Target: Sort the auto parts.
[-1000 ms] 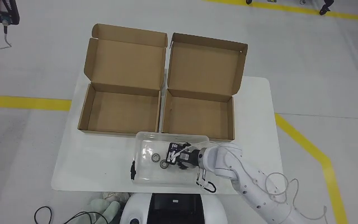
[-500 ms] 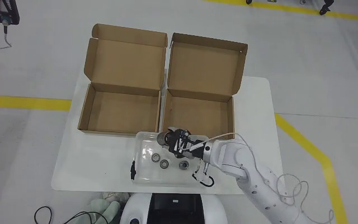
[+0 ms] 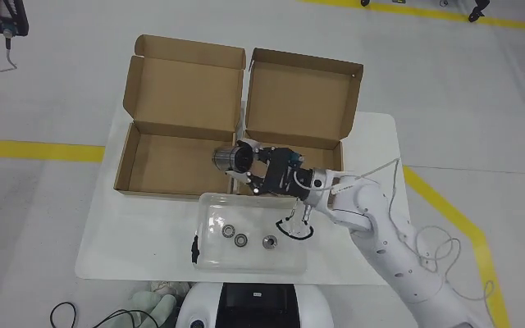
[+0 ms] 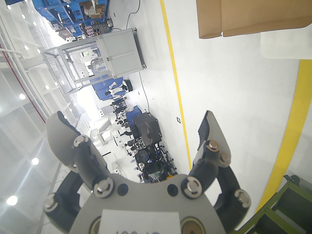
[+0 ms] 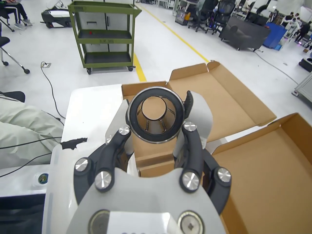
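The right gripper is clamped across the round wall of a metal sleeve, which lies on its side with its open end facing back at the wrist. It hangs above the near right corner of the left box, just beside the wall it shares with the right box. The left gripper is spread wide with nothing between its fingers, off to the side of the table.

The grip on a smooth curved surface looks slippery, so the sleeve could twist or slide out. Let go this close to the shared wall, it might strike the cardboard edge or roll. The cable loop under the arm hangs near the clear tray and could catch its rim.

Three small parts remain in the tray. Everything sits on a white table. Around it is a pale workshop floor with yellow lines, a green cart and desks farther off.
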{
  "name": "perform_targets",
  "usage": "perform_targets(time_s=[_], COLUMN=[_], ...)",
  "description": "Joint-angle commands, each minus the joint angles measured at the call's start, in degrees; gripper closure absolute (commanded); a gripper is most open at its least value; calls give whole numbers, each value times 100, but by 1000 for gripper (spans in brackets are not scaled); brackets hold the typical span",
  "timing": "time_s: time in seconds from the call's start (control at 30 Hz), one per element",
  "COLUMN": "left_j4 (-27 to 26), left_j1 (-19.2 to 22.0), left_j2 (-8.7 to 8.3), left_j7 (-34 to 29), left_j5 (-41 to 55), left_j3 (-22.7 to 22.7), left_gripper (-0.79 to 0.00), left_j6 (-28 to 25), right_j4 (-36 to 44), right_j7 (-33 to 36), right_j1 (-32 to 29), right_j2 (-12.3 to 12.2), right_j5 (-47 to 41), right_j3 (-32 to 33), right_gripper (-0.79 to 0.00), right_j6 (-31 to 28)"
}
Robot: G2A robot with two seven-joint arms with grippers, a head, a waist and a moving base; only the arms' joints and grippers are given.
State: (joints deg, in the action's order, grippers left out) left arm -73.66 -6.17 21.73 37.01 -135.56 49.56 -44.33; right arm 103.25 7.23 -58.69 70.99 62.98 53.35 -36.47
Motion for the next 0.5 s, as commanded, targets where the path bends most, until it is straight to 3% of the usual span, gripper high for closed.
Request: perform_targets(time_s=[0.0, 0.17, 0.47], left_j4=[0, 0, 0], left_j1=[0, 0, 0], left_j2=[0, 0, 0], left_j7=[0, 0, 0], left_j5=[0, 0, 0], left_j3=[0, 0, 0], left_gripper=[-785, -785, -785], left_j6=[0, 0, 0], right_j4=[33, 84, 74], right_j7=[-176, -549, -1325], right_j1=[135, 286, -105], right_j2=[14, 23, -44], right_j5=[-128, -248, -174], right_j3=[75, 263, 681], right_gripper=[0, 0, 0], right_j6=[-57, -205, -519])
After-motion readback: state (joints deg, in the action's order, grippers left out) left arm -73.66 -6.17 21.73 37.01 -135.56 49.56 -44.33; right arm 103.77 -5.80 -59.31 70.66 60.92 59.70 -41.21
